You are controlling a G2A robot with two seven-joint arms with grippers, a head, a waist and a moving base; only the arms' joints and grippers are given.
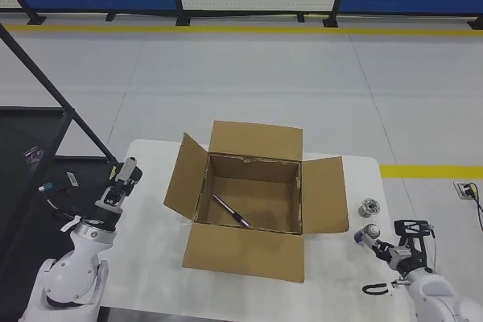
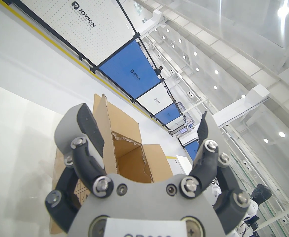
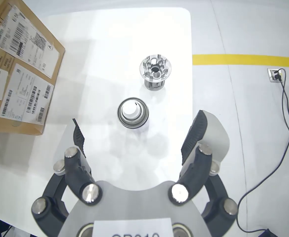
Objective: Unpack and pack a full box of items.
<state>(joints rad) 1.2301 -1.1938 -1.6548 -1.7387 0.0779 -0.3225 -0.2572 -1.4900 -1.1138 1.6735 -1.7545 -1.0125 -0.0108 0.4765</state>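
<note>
Two grippers, both with jaws spread wide and grasping nothing. Ahead of the left gripper's [image 2: 144,124] jaws stands the box [image 2: 132,159] on the table [image 1: 149,266], flaps open, with a pen [image 1: 230,211] lying on its floor. Right of the box, a can [image 3: 132,113] stands upright just beyond the right gripper's [image 3: 139,134] jaws, in line with the gap and untouched. A flanged metal part [image 3: 155,71] stands farther out, past the can.
</note>
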